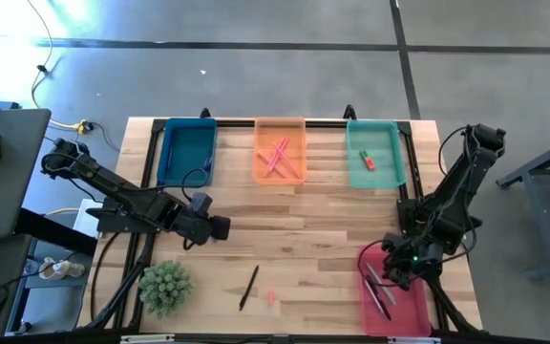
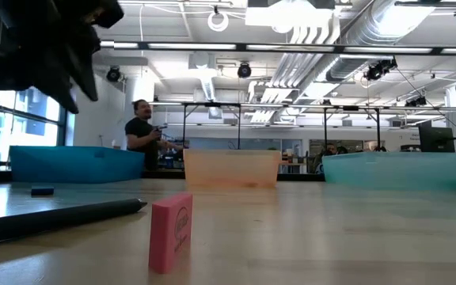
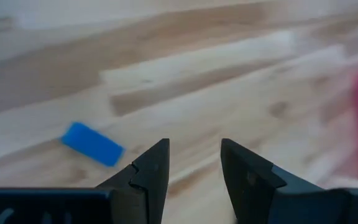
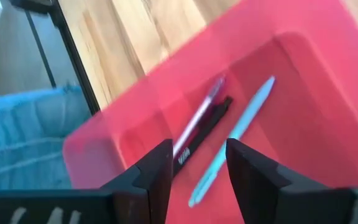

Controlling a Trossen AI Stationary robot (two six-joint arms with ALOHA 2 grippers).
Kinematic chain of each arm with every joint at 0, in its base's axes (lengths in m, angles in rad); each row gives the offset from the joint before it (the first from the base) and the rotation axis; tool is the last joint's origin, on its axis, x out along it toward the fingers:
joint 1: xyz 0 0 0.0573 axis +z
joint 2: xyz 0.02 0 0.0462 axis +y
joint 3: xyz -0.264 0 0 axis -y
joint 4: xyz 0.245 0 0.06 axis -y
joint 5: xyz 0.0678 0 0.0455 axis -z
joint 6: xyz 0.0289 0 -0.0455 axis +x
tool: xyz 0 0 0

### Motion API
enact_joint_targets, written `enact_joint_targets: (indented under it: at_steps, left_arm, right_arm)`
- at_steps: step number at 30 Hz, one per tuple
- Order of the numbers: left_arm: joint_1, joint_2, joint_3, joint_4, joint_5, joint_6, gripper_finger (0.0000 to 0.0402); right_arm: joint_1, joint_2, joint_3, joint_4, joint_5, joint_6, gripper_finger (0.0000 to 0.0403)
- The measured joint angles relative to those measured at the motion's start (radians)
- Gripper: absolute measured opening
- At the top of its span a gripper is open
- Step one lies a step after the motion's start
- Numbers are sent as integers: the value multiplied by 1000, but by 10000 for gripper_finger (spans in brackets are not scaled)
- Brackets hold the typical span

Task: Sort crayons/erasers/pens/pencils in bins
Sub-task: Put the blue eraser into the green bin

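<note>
My left gripper point(image 1: 220, 229) point(image 3: 194, 146) hovers open over the bare wood, left of the table's middle. A small blue eraser point(image 3: 92, 144) lies flat on the table just beside its fingers, untouched. My right gripper point(image 1: 396, 270) point(image 4: 197, 146) stands open above the red-pink bin point(image 1: 394, 301) point(image 4: 303, 93) at the near right. Three pens lie on that bin's floor: a purple one point(image 4: 199, 115), a black one point(image 4: 205, 129) and a light blue one point(image 4: 235, 137). A black pen point(image 1: 248, 287) and a pink eraser point(image 1: 271, 297) point(image 2: 171, 232) lie on the table near the front edge.
Three bins stand along the far edge: dark blue point(image 1: 187, 151), orange point(image 1: 280, 167) holding pink sticks point(image 1: 276, 156), and teal point(image 1: 374, 172) with a green and an orange chunk. A green spiky plant point(image 1: 165, 287) sits at the near left. A person stands in the room behind.
</note>
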Motion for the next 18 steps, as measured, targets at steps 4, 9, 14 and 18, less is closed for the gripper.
enact_joint_targets:
  at_steps: [4,9,14,18]
  left_arm:
    - [11,0,0,-123,22,-48,132]
    - [35,0,0,-247,98,-132,132]
    - [58,0,0,-305,185,-272,132]
    - [68,0,0,-302,185,-277,132]
  right_arm:
    - [0,-11,3,-2,57,56,142]
    - [-9,-30,67,-30,162,87,142]
    - [-79,-36,182,-198,275,78,142]
    - [-170,-36,272,-304,391,1,142]
